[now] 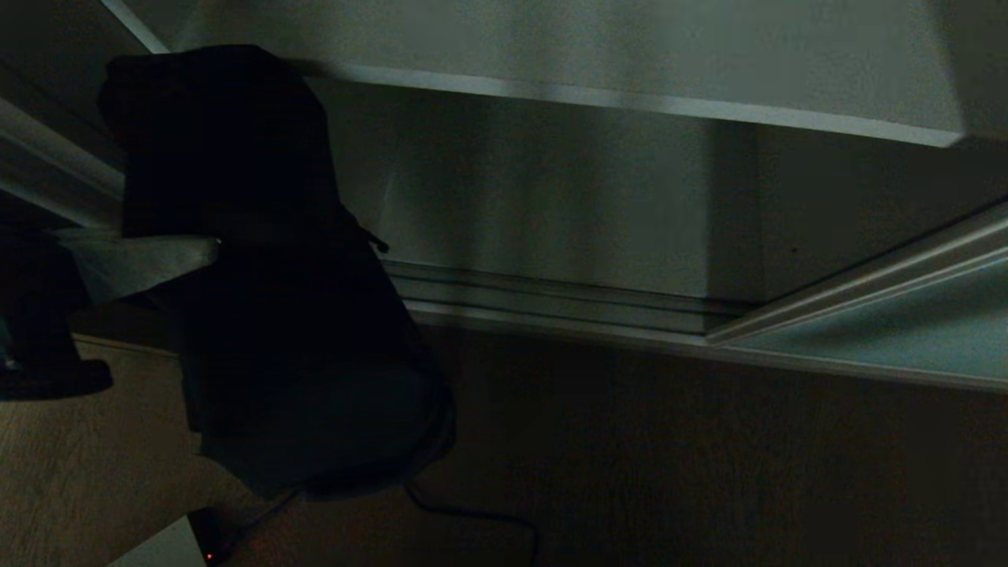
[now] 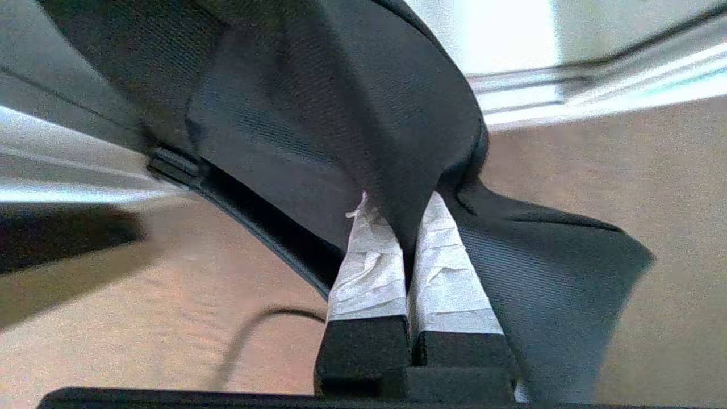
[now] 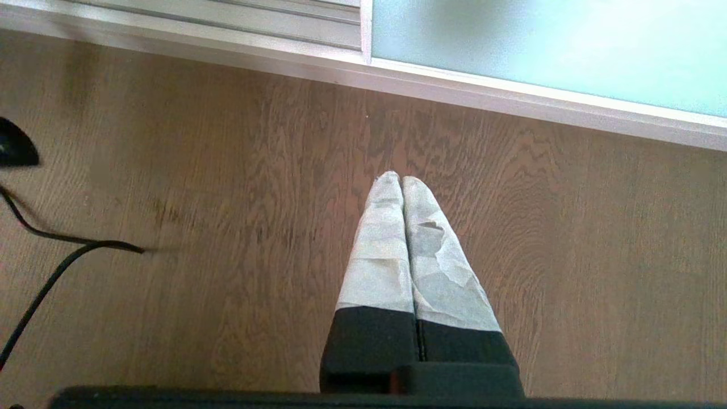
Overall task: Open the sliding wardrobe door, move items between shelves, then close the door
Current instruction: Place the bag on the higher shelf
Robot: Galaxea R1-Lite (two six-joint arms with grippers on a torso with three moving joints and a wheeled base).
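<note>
Two grippers: we have the left gripper [image 2: 404,227] at work and the right gripper [image 3: 402,180] parked over the wooden floor [image 3: 227,227], its taped fingers pressed together on nothing.
Left gripper's hold: our taped fingers [image 2: 369,267] are closed tight on a fold of the black bag [image 2: 341,113], only a thin pinch of cloth between them.
Bag's place: it hangs around and beyond our fingertips in the left wrist view; in the head view the black bag [image 1: 260,315] is a dark mass in the air, in front of the open wardrobe.
Shelf: one pale shelf [image 1: 630,55] juts out above and past the bag, its light front edge well apart from our grip.
Door: the sliding wardrobe door [image 1: 906,331] stands off to the far side from the left gripper, slid aside; the right wrist view shows its frosted panel [image 3: 539,51] just beyond the right gripper.
Floor track: the silver rails [image 1: 551,303] run beneath the opening, beyond the bag.
Step in hand: we judge we are carrying the bag between shelves.
Doing it well: we should keep the pinch firm, since soft cloth may slip, move slowly so the hanging weight does not swing, and clear the shelf edge fully before setting down.
Risk: a cable [image 2: 250,335] trails on the floor under our gripper; the bag's loose parts could snag.
</note>
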